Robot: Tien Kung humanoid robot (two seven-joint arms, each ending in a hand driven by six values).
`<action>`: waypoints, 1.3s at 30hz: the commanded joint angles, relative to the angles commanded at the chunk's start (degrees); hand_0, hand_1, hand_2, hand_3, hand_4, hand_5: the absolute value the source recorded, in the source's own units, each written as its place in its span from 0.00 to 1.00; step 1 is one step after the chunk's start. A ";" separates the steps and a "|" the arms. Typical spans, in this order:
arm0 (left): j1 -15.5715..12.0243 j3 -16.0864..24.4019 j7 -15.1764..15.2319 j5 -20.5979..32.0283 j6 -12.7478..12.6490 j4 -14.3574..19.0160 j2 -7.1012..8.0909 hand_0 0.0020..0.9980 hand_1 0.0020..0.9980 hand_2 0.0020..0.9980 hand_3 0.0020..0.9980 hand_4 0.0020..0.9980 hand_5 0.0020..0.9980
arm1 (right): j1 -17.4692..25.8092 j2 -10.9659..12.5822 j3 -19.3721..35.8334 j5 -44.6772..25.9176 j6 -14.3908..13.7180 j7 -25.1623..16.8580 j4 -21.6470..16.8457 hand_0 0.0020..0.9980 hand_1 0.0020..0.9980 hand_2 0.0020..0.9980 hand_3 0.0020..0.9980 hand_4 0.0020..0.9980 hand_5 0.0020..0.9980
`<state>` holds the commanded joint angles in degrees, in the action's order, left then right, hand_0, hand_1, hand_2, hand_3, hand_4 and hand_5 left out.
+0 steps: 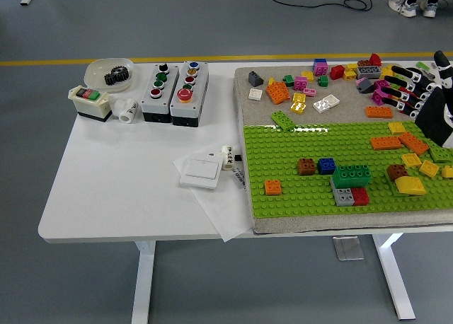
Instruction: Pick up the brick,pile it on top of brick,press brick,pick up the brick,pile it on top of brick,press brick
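A green baseplate lies on a tan mat. On the plate stand a green brick on top of grey and red ones, a brown brick, a blue brick, a small orange brick and an orange flat brick. Loose bricks of several colours lie on the mat behind the plate, among them a magenta one and an orange one. My right hand hovers over the right end of that pile, fingers spread, holding nothing. The left arm does not show.
On the white table's left half stand two grey button boxes, a cream switch box, a bowl with a black gear, a white roll and a white wall switch on paper. Cables lie on the floor behind.
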<state>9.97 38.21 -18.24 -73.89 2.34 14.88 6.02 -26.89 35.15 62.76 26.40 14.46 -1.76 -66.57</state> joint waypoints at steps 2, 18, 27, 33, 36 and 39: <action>0.12 -0.71 -0.04 0.24 0.50 0.27 0.15 0.75 0.75 0.75 0.60 0.66 0.60 | 0.68 -0.49 1.67 2.17 1.06 0.29 0.37 0.88 0.83 0.84 0.84 1.00 1.00; -0.90 -0.69 0.20 -1.07 0.91 0.35 0.48 0.75 0.74 0.75 0.60 0.66 0.60 | 5.59 -7.20 19.17 17.84 8.81 4.11 1.24 0.88 0.82 0.83 0.83 1.00 1.00; -1.74 0.06 0.27 -2.55 0.55 0.12 0.41 0.74 0.74 0.74 0.60 0.66 0.60 | 7.40 -8.53 21.25 19.25 8.35 1.61 1.70 0.88 0.82 0.83 0.82 1.00 1.00; -1.62 0.25 0.25 -3.36 0.82 0.20 0.43 0.74 0.73 0.74 0.60 0.67 0.61 | 7.97 -8.68 21.96 20.73 7.15 -0.39 2.39 0.90 0.83 0.84 0.84 1.00 1.00; -1.51 -0.46 0.44 -2.54 0.85 0.25 0.47 0.74 0.73 0.74 0.60 0.67 0.61 | 7.88 -8.47 22.25 21.41 6.34 -1.11 2.96 0.90 0.83 0.84 0.84 1.00 1.00; -1.31 -0.67 0.46 -1.99 0.55 0.16 0.22 0.74 0.74 0.74 0.60 0.67 0.61 | 7.83 -8.40 22.72 21.72 5.70 -1.34 3.69 0.92 0.85 0.85 0.86 1.00 1.00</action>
<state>8.66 37.54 -17.78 -75.88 2.89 15.04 6.24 -19.05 26.75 85.48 48.12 20.17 -3.10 -62.88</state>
